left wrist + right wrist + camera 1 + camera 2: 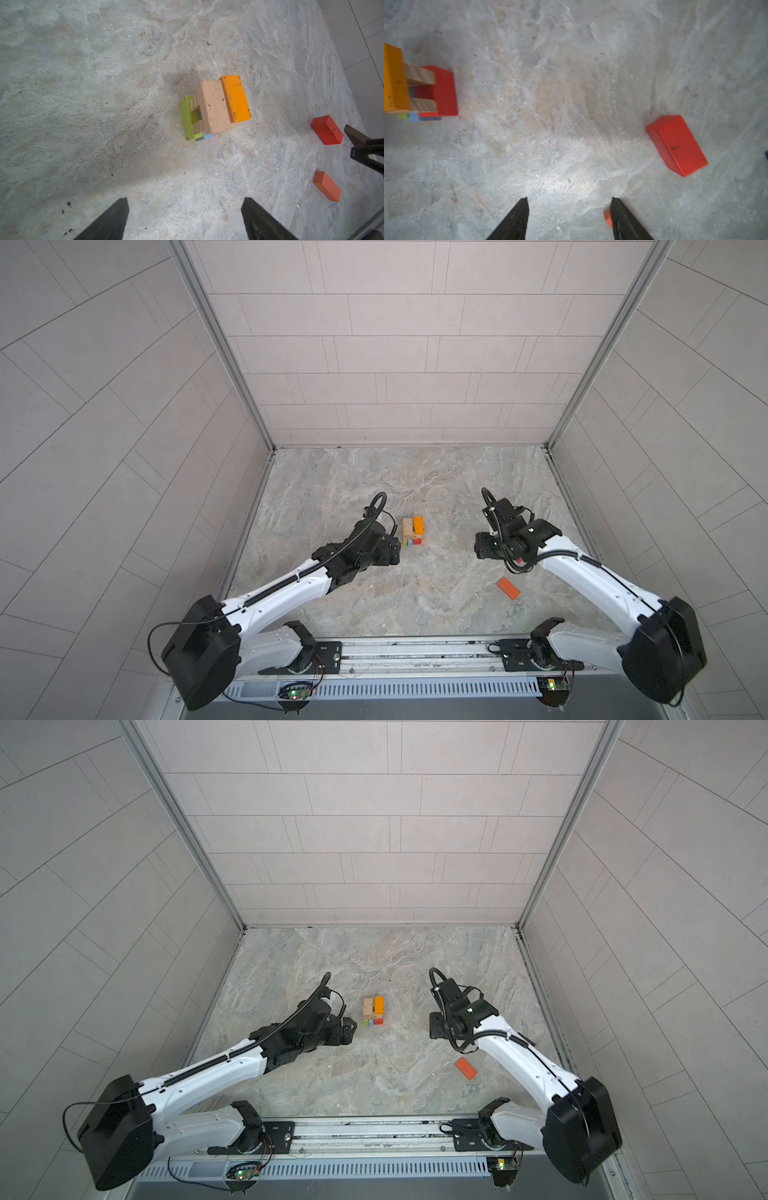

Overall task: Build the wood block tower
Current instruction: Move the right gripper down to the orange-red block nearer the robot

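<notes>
A small tower (412,531) of coloured planks is shown at the middle of a marbled grey counter (374,489), with an arm reaching toward it from either side. At the base, a green plank (186,118), a blue plank (207,136) and a red plank (443,91) are laid side by side. Two crosswise tan planks (419,77) are set on them with a gap between. A top tan plank (214,106) and an orange plank (235,97) are laid across those. The crossing is judged to be what keeps each layer level and supported. The left hand (185,198) is held at about 8 o'clock from the tower, just beside it, spread wide with nothing between its fingers. The right hand (570,198) is held between 3 and 4 o'clock, well apart from the tower, parted and empty. A red block (677,145) and an orange-red block (508,588) are seen lying loose at about 4 o'clock, near the right hand, presumably meant for later layers.
</notes>
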### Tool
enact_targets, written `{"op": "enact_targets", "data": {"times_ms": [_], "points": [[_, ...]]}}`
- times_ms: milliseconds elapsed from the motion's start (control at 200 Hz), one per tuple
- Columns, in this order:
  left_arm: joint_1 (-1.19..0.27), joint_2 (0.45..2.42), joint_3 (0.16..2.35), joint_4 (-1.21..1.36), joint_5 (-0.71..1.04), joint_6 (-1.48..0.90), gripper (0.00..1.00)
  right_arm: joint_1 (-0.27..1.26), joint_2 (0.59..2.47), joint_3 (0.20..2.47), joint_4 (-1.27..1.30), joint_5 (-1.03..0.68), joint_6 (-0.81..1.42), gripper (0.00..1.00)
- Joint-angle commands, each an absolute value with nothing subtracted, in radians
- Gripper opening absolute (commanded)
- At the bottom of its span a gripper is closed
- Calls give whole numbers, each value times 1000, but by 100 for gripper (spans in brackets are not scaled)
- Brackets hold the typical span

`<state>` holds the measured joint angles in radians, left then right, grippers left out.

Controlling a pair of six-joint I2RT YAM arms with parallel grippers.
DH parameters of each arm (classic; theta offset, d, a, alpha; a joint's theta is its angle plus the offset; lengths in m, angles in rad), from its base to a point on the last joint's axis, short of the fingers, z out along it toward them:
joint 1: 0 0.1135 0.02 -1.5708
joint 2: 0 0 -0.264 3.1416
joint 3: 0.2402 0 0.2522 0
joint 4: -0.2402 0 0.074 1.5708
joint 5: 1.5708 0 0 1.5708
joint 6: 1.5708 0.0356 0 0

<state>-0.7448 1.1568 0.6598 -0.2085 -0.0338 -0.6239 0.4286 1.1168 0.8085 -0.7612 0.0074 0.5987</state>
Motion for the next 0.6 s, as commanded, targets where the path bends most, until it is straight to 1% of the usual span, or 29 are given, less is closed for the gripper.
{"op": "enact_targets", "data": {"times_ms": [0,105,190,400,595], "points": [[-755,1113,630,-233,-57,-621,92,408,979,710,-779,87,687,68],[-758,1088,610,-236,-56,-625,92,385,841,595,-765,78,729,71],[-759,1075,597,-237,-58,-626,92,354,787,539,-779,53,763,74],[-761,1060,564,-218,-60,-634,92,315,743,447,-772,18,839,79],[-761,1066,540,-193,-57,-638,92,313,783,387,-699,-31,868,84]]}}
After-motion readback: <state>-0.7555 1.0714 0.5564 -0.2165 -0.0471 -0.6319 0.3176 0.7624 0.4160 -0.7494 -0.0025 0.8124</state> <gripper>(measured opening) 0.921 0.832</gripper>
